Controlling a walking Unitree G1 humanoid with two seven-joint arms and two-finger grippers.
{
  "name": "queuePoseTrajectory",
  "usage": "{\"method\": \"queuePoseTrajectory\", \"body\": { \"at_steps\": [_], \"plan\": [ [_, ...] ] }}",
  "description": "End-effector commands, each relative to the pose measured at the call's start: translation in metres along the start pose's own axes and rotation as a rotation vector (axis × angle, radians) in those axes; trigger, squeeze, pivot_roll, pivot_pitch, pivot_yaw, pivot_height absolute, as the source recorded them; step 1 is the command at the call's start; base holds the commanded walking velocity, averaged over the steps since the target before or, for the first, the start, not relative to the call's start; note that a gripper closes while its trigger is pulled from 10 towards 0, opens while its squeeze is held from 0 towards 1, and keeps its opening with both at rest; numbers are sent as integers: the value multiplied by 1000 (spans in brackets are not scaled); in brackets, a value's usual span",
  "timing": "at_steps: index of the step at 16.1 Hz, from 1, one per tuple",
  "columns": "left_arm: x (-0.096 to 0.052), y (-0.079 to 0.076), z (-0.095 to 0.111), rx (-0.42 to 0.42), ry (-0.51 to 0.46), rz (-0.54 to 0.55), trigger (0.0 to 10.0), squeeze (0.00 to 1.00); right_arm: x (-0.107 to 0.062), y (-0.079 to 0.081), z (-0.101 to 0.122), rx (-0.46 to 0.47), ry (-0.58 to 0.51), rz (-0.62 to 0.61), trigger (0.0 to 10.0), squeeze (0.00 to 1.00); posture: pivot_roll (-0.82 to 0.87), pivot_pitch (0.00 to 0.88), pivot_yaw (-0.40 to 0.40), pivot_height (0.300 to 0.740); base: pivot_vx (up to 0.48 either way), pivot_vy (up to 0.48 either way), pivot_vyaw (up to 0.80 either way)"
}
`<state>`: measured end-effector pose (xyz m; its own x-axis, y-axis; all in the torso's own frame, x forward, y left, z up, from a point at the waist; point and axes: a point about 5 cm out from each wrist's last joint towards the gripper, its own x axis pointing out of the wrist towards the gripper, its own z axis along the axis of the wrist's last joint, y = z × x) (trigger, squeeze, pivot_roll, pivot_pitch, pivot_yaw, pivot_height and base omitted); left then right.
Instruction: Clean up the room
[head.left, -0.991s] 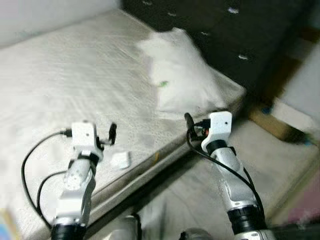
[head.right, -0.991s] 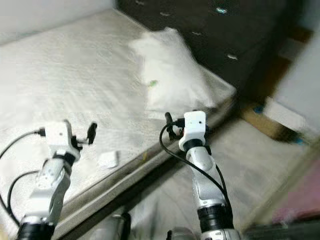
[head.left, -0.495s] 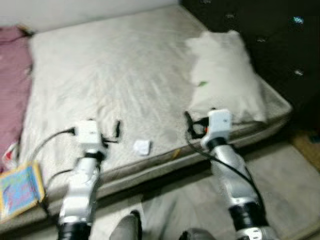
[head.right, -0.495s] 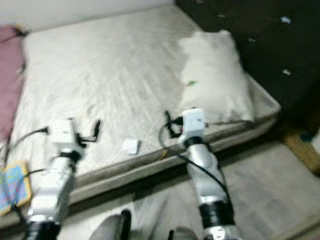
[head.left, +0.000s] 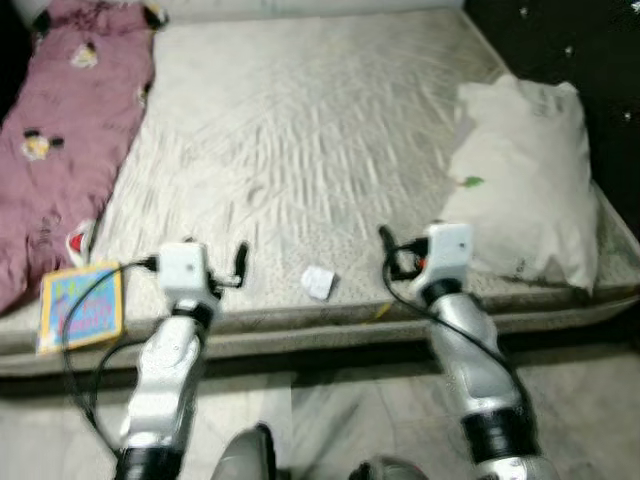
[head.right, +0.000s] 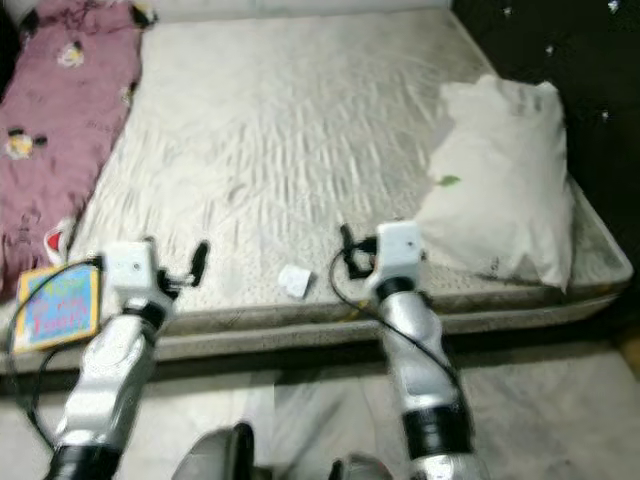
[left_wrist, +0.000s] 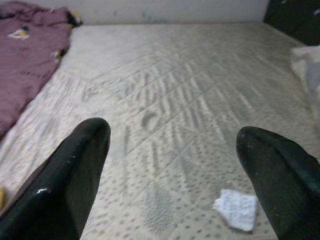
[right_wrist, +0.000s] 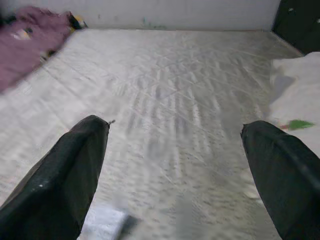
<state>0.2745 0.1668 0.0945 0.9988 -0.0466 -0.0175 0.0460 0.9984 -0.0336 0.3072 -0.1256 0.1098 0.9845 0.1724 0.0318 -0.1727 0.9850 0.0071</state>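
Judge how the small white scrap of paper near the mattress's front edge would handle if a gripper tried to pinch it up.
The white paper scrap looks thin and creased, so it is probably very light and floppy. It lies nearly flat on the soft mattress, so fingers may press into the padding before catching an edge. Being small and near the front edge, a nudge could likely slide it off.
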Motion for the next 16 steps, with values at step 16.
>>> {"method": "queuePoseTrajectory", "body": {
  "at_steps": [16],
  "plan": [
    [-4, -8, 3, -18, -24, -65, 10000, 0, -10, -9, -5, -7, 11, -28, 10000, 0, 19, 188, -25, 740, 119, 0, 150]
  ]
}}
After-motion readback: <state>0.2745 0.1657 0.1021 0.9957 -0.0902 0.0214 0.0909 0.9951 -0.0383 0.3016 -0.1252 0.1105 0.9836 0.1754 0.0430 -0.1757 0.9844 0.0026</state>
